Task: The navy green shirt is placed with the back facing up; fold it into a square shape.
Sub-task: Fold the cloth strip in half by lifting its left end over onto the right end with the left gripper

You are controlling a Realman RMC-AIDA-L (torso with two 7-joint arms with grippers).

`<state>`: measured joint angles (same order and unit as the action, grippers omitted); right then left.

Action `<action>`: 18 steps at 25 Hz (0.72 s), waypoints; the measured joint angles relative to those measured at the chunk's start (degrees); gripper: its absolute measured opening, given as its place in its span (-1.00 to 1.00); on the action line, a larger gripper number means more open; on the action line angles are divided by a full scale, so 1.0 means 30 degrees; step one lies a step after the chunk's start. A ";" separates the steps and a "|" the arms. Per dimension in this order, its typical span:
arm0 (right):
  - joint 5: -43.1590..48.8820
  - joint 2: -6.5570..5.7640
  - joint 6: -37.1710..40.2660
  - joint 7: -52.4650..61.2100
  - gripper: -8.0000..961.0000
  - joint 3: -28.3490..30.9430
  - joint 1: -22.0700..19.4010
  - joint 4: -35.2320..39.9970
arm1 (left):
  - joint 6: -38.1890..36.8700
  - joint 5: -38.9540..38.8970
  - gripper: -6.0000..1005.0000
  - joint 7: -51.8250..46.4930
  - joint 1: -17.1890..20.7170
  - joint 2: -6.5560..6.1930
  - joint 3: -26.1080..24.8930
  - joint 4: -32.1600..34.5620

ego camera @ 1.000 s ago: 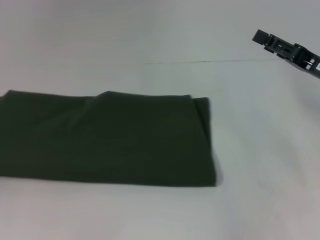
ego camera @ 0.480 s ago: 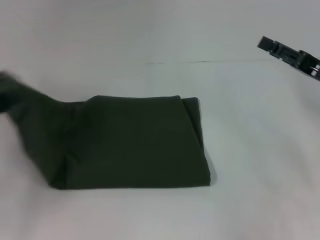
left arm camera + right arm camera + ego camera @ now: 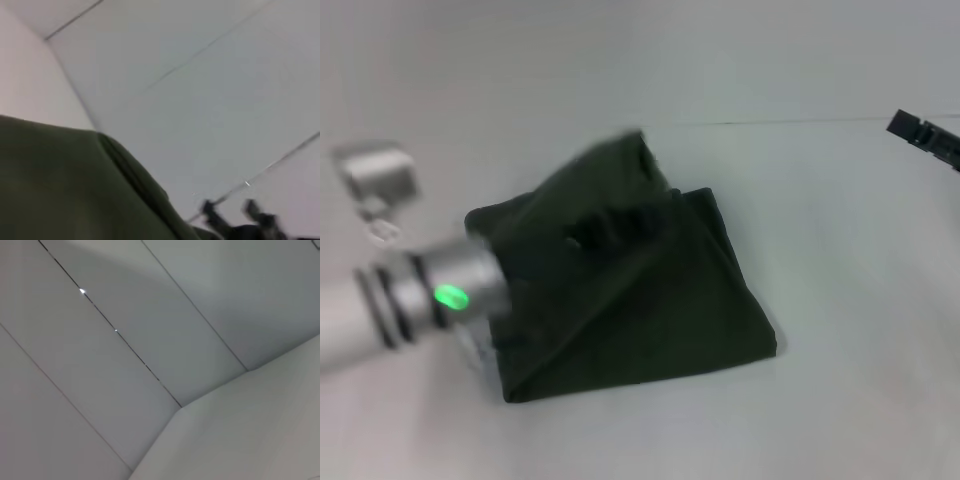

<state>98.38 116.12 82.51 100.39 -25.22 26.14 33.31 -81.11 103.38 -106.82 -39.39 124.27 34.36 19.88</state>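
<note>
Navy green shirt (image 3: 650, 300): no lettering visible | left hand (image 3: 605, 228) lifting fold

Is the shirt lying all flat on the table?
No, the left gripper lifts one end of the shirt up over the rest.

A pale grey-white, smooth, flat table top (image 3: 840, 330) is seen across the whole head view, crossed by a thin dark seam line (image 3: 770, 122) toward the far side. Directly on it lies a dark olive-green soft cotton shirt (image 3: 660, 300), folded into a compact bundle, its near and right edges resting flat on the surface while its upper-left portion is raised off it.
</note>
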 joint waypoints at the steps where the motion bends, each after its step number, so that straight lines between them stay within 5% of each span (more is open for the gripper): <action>1: 0.0005 -0.0038 0.0002 -0.0106 0.93 -0.0001 -0.0062 -0.0007 | 0.1280 -0.0399 -0.74 0.1192 -0.0353 0.0063 -0.0138 -0.2095; 4: 0.0081 -0.0100 -0.0034 -0.0332 0.93 -0.0106 -0.0121 -0.0017 | 0.3694 -0.1967 -0.72 0.4780 -0.0879 0.0123 -0.0954 -0.6650; 8: 0.0148 -0.0219 -0.0141 -0.0495 0.93 -0.0163 -0.0120 -0.0021 | 0.3403 -0.2106 -0.69 1.0030 -0.1082 0.0133 -0.3023 -1.0560; 11: 0.0366 -0.0292 -0.0402 -0.0589 0.93 -0.0212 0.0015 -0.0065 | 0.2833 -0.1767 -0.67 1.1579 -0.1084 0.0138 -0.3549 -1.1521; 18: 0.2014 -0.0331 -0.1008 0.0327 0.93 -0.0245 0.0671 -0.0257 | -0.0406 -0.0145 -0.13 1.1648 -0.0651 0.0123 -0.3495 -1.0145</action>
<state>104.42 115.12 79.49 101.37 -25.96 28.16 32.54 -82.33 102.95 -71.87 -41.34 124.64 23.88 -10.56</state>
